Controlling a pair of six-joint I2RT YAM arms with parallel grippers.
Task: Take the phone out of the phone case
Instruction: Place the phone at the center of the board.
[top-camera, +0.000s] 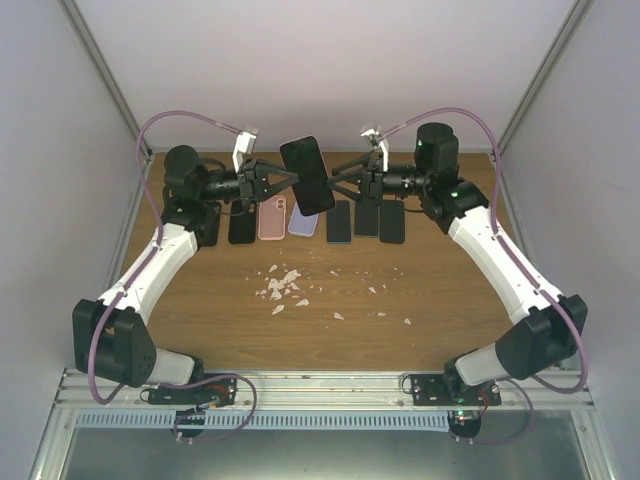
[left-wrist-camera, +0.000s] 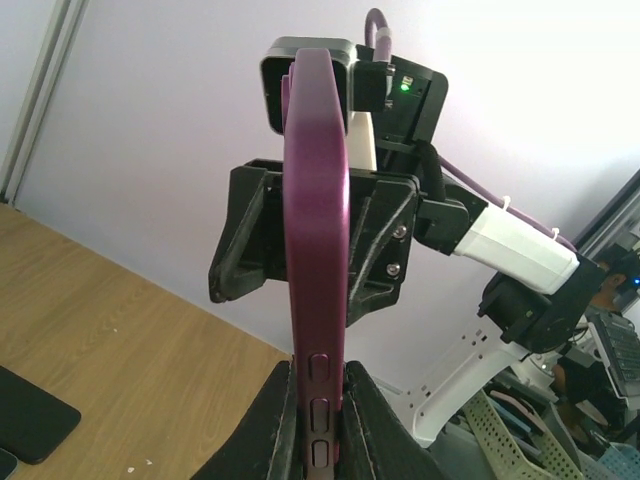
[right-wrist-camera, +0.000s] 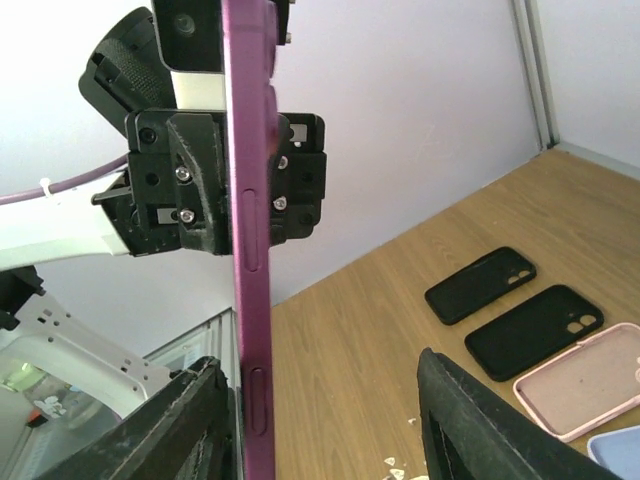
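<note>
The left fingers (left-wrist-camera: 270, 430) are pinching the purple phone case (left-wrist-camera: 316, 230) narrowly, one pad against each broad face, with the side buttons sitting in the slot between the tips. The phone (top-camera: 307, 175) is seated in the case, and the pair is hanging in the air between the two sets of fingers, well above the bench (top-camera: 200, 310), edge-on to both wrist cameras. The right fingers (right-wrist-camera: 480, 430) are standing partly apart and straddling the opposite end of the case. One finger is lying just beside a broad face – whether it is touching cannot be told – while the other is standing clear of the opposite face, so nothing is being gripped on this side. Below both sets of fingers, a row of loose cases and phones is lying flat on the bench: two black cases (top-camera: 242, 228), a pink case (top-camera: 272, 220), a lavender case (top-camera: 303, 222) and three dark phones (top-camera: 367, 218) beside them. Nearer the arm bases than that row, white scraps (top-camera: 285, 285) are lying scattered on the wood.
</note>
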